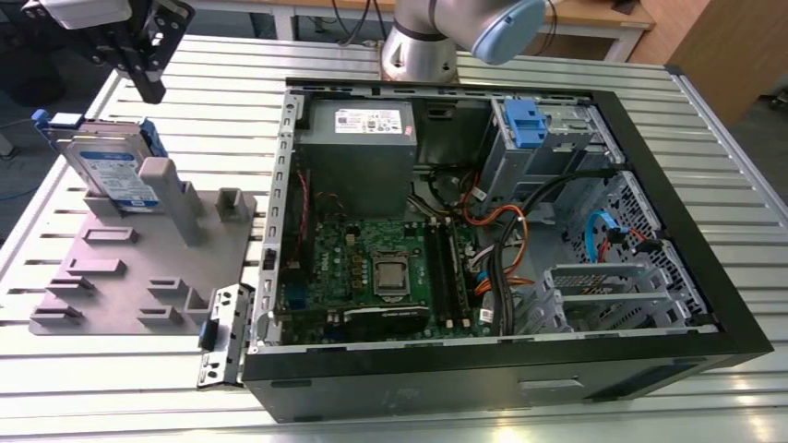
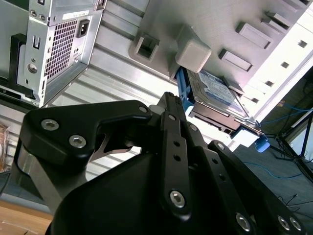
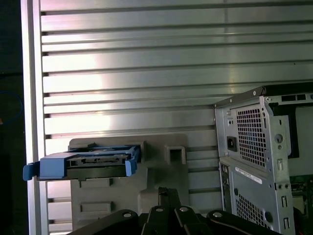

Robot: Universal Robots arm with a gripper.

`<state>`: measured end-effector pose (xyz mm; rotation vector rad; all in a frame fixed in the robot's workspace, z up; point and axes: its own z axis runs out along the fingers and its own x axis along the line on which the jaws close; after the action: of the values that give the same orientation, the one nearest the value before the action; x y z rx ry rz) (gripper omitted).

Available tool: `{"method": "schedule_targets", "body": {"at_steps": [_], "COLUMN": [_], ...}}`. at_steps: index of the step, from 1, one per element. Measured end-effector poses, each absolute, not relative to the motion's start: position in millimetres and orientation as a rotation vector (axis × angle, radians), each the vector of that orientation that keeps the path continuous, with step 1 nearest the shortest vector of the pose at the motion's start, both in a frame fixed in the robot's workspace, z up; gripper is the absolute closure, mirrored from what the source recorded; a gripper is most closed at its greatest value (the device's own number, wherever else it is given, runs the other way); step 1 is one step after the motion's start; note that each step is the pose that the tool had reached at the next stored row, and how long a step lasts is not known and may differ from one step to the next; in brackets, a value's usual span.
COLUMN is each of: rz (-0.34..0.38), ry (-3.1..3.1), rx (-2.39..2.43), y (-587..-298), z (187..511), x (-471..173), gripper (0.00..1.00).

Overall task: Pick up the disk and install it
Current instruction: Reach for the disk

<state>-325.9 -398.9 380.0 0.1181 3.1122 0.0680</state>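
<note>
The disk [image 1: 113, 171] stands on edge in a grey holder plate [image 1: 136, 268] at the exterior view's left. It is silver-grey with a white-and-blue label and a blue carrier frame. My gripper [image 1: 150, 92] hangs above and a little behind it, apart from it, with its black fingers together and nothing between them. In the second wrist view the disk [image 2: 215, 90] lies beyond the fingertips of the gripper [image 2: 168, 98]. The first wrist view shows the disk [image 3: 88, 164] edge-on in its blue frame, off to one side of the gripper [image 3: 164, 192].
An open black computer case [image 1: 493, 369] lies on the slatted metal table [image 1: 714, 138], to the exterior view's right of the holder. Inside are a grey power-supply box [image 1: 360, 125], a green mainboard [image 1: 369, 268], cables, and a metal drive bay with a blue latch [image 1: 523, 125].
</note>
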Motion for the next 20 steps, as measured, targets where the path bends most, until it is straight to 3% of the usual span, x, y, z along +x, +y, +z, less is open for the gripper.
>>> {"method": "schedule_targets", "body": {"at_steps": [20], "rz": [0.067], "ry": [3.112], "rx": [0.118], "y": [-398.9], "z": [369.4], "x": [-353.4], "gripper": [0.89]}}
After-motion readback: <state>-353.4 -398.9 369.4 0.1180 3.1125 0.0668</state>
